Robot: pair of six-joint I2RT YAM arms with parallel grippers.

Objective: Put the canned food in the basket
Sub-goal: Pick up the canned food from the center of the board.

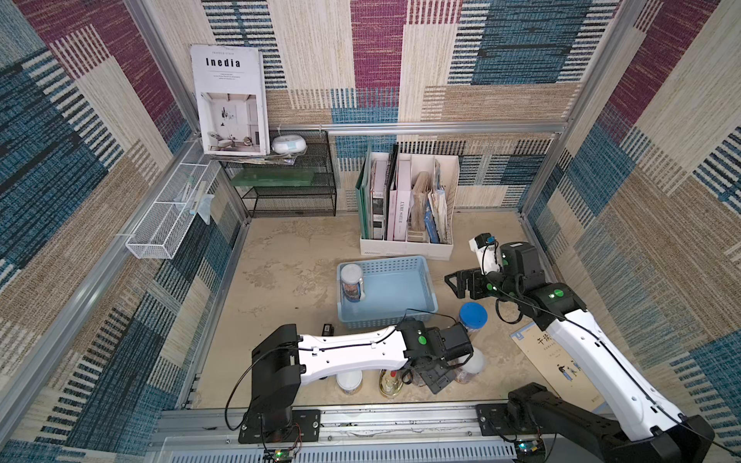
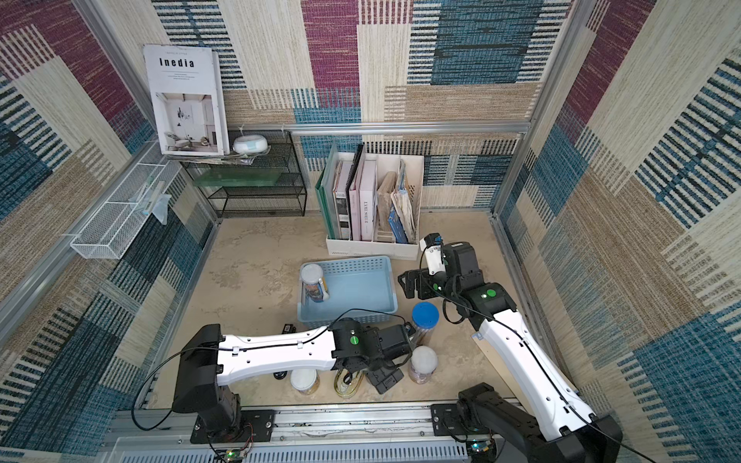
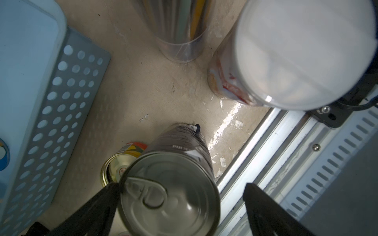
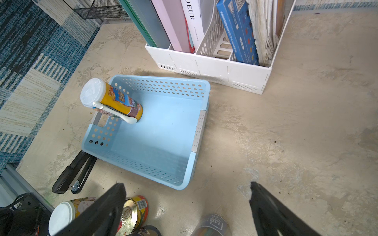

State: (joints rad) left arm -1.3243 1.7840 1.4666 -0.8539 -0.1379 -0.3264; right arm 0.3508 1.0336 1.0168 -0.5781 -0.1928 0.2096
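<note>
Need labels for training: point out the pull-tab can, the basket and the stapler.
pull-tab can (image 3: 169, 196): left wrist view, its lid.
basket (image 4: 159, 130): right wrist view, bare floor.
stapler (image 4: 65, 177): right wrist view, upper arm.

- Pull-tab metal can (image 3: 169, 183): dark label, upright, between the wide-spread jaws of the left gripper (image 3: 183, 188), close against one and clear of the other.
- Flat oval gold tin (image 3: 114, 169): red label, lying flat just beside that can, outside the jaws.
- Reddish white-lidded can (image 3: 296, 51): upright, ahead of those jaws, apart.
- Yellowish white-lidded can (image 1: 349, 381): upright, beyond the tin.
- Basket (image 4: 143, 169): light blue, perforated, ahead of the right gripper (image 4: 187, 185) jaws.
- Orange-and-blue white-lidded can (image 4: 114, 100): upright in the basket's far corner.
</note>
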